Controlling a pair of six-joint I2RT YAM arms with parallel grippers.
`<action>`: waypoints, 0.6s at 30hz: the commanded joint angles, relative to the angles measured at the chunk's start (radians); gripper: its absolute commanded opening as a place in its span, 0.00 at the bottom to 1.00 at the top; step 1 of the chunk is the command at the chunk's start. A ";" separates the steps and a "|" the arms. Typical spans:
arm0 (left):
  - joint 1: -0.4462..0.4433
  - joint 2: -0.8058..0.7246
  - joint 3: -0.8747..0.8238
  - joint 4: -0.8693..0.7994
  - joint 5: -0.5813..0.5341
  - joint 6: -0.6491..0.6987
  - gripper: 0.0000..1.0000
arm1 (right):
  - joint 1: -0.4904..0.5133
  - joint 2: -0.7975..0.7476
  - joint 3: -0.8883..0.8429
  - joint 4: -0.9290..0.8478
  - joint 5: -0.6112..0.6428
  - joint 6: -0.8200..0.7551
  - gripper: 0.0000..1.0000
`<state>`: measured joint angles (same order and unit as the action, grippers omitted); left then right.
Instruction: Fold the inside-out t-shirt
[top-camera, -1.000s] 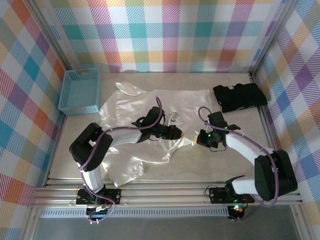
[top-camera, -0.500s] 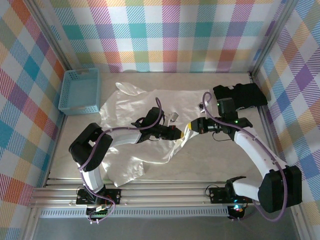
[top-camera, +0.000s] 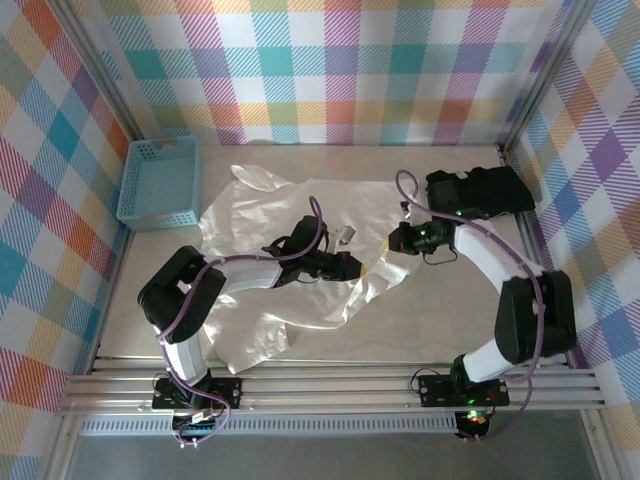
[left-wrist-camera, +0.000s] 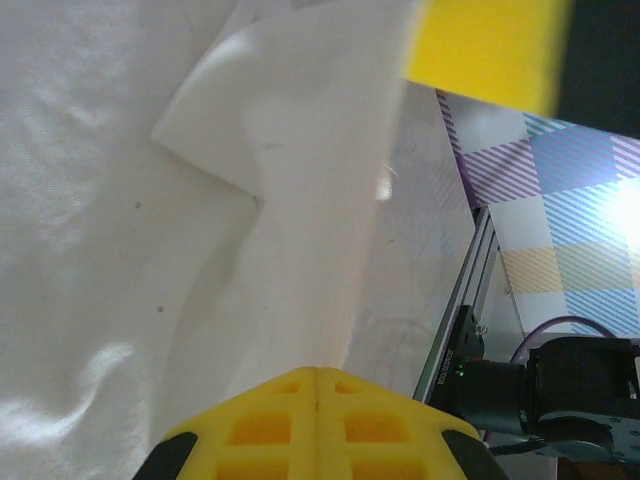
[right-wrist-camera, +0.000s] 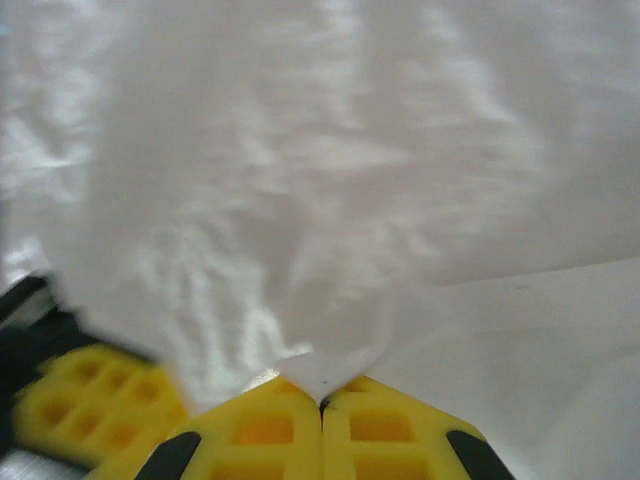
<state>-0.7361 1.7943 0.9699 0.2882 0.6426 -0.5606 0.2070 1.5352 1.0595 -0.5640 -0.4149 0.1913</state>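
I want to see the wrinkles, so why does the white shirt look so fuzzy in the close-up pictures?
Right wrist: the t-shirt is blurred and washed pale right above the yellow fingers. Left wrist: the cloth is sharper, but glare burns out a patch of the plaid wall. Top external: even light, wrinkles clear, some shine on the cloth.

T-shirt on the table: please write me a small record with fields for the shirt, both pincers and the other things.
shirt: white t-shirt, spread wrinkled on the table
left pincer: shut on the shirt's cloth near its middle
right pincer: shut on a fold at the shirt's right side
basket: blue basket, far left, empty
other: black garment, folded, far right
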 joint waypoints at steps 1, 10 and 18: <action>0.006 -0.019 -0.012 -0.024 -0.009 0.009 0.00 | 0.002 0.125 0.114 -0.058 0.312 0.018 0.07; 0.007 -0.004 0.007 -0.033 -0.035 0.009 0.00 | 0.066 -0.044 -0.015 -0.074 0.446 -0.026 0.29; 0.006 0.021 0.045 -0.155 -0.208 0.059 0.07 | 0.154 -0.101 -0.122 0.035 0.349 -0.058 0.43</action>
<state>-0.7361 1.7943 0.9813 0.1947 0.5175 -0.5323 0.3382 1.3979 0.9401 -0.5861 -0.0463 0.1635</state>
